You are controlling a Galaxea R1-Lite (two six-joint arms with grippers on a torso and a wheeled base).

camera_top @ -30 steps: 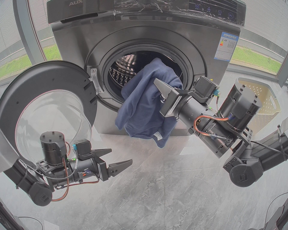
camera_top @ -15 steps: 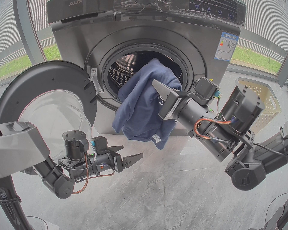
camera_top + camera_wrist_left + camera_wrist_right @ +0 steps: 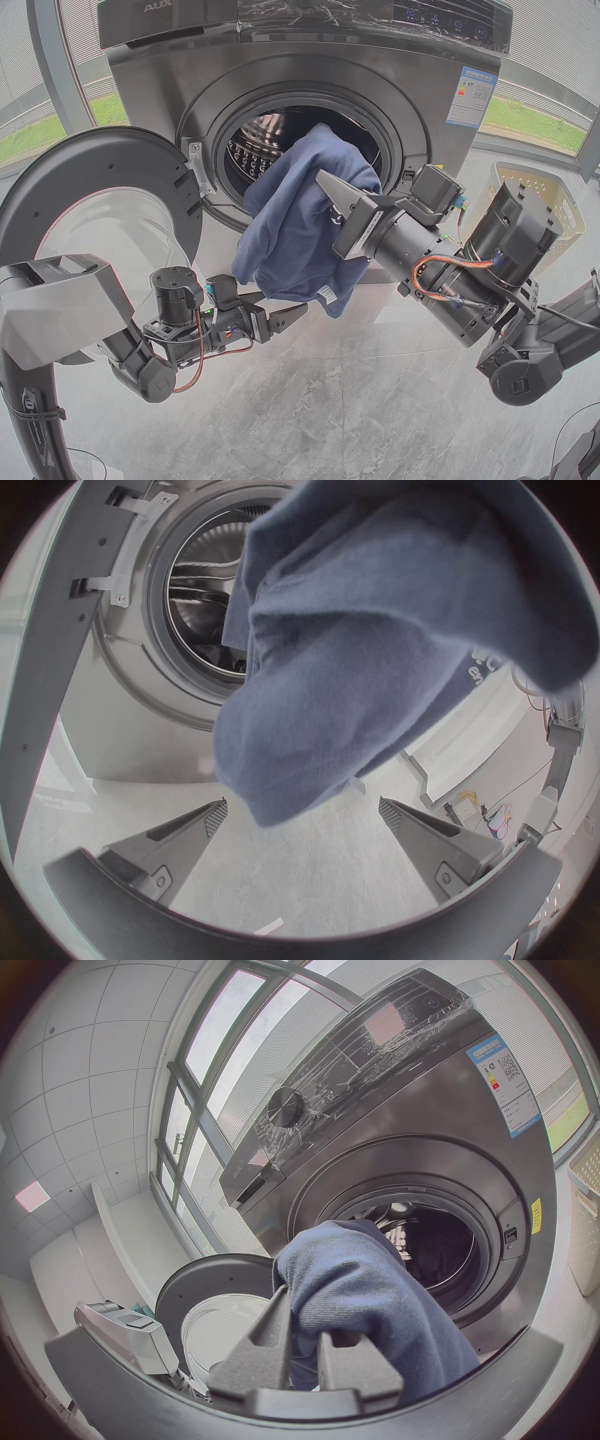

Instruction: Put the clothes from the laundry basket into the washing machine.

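We see the right gripper point(image 3: 326, 182) raised before the open washing machine point(image 3: 300, 69), its jaws pressed together on a navy blue garment point(image 3: 294, 231). The cloth is bunched over the jaws. Its top sits at the mouth of the drum opening point(image 3: 262, 140), and the rest drapes down past the lower rim and across the machine's grey front, off the floor point(image 3: 344, 400). A small white label shows near its lower hem.

Just beneath that hem is the left gripper point(image 3: 284, 301), pointing toward the machine with its jaws spread apart. From the left wrist view, the lowest fold of the garment dips between the two jaws. We cannot tell whether it touches either one.

The round door point(image 3: 94, 187), with its clear bowl-shaped window, is swung wide open on the robot's left. In the right wrist view, something dark lies low inside the steel drum.

A cream, perforated laundry basket point(image 3: 562, 212) stands on the floor to the right of the machine, behind the right arm and well apart from the garment.
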